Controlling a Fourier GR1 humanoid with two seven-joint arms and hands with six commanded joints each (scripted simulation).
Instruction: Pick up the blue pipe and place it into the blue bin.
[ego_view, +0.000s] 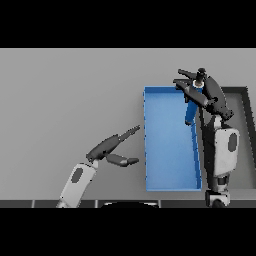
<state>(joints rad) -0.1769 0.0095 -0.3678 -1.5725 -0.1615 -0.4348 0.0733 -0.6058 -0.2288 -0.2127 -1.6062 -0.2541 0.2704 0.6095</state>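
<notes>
The blue pipe (190, 111) hangs upright over the right side of the blue bin (165, 145), its upper end in my right hand (200, 90). That hand is above the bin's far right corner, fingers curled round the pipe's top. I cannot tell whether the pipe's lower end touches the bin's floor. My left hand (111, 147) is over the bare table left of the bin, fingers straight and pointing toward the bin, holding nothing.
A dark grey tray (245, 125) lies right of the blue bin, partly hidden by my right forearm (222, 150). The grey table (65, 100) stretches to the left and far side.
</notes>
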